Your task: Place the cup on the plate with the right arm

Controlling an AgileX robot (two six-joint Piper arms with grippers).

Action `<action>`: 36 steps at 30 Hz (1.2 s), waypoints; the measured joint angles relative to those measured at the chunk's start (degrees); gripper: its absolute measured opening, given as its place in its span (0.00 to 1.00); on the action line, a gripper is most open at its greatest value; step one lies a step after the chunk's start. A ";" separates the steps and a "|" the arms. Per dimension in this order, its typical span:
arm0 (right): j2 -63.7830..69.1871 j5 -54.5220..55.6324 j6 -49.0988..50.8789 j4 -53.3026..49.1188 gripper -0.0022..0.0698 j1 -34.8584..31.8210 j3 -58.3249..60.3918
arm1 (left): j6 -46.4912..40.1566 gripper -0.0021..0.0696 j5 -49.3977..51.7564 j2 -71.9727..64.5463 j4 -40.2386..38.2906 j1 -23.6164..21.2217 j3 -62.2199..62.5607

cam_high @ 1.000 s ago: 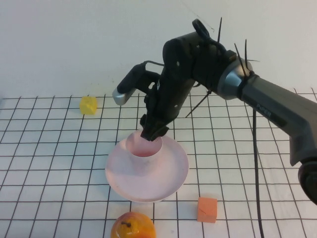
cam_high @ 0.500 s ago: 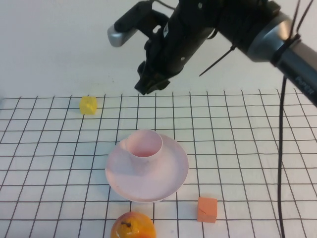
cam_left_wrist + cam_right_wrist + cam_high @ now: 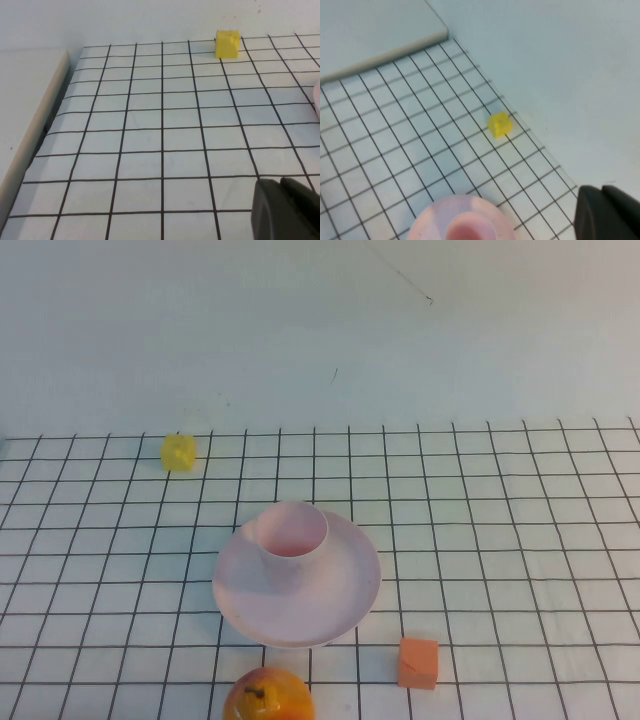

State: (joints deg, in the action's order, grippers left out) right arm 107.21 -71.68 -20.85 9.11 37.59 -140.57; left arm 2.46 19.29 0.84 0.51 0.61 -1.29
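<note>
Now upright on plate (image 3: 340, 605), lower centre: cup (image 3: 291, 540), likely light, rigid, slippery; best gripped at rim. Left gripper (image 3: 286, 210) and right gripper (image 3: 609, 212), each lower right of its wrist view, closed, empty.

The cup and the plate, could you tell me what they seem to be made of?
The cup looks like matte pale pink plastic: thin wall, no glare. The plate under it looks alike, though glazeless ceramic is possible. Left tool and right tool are clear of both.
</note>
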 joint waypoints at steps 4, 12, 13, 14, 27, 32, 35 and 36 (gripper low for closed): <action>-2.52 0.00 0.00 3.61 0.03 0.00 -0.14 | 0.00 0.03 0.00 0.00 0.00 0.00 0.00; -1.01 0.00 -0.97 4.99 0.03 0.00 -0.28 | 0.00 0.03 0.00 0.00 0.00 0.00 0.00; -0.68 0.00 -2.06 4.38 0.03 0.00 -0.13 | 0.00 0.03 0.00 0.00 0.00 0.00 0.00; -0.40 0.00 -3.21 3.01 0.03 0.00 0.11 | 0.00 0.03 0.00 0.00 0.00 0.00 0.00; -15.96 1.71 -0.13 -1.23 0.03 -0.10 25.31 | 0.00 0.03 0.00 0.00 0.00 0.00 0.00; -28.08 12.37 -0.50 -0.96 0.03 -0.10 43.78 | 0.00 0.03 0.00 0.00 0.00 0.00 0.00; -34.89 17.18 -1.35 -0.96 0.03 -0.10 54.77 | 0.00 0.03 0.00 0.00 0.00 0.00 0.00; -37.36 18.56 -1.75 -0.96 0.03 -0.10 58.66 | 0.00 0.03 0.00 0.00 0.00 0.00 0.00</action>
State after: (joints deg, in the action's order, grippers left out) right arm 69.86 -53.12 -22.60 8.14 37.49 -81.91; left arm 2.46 19.29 0.84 0.51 0.61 -1.29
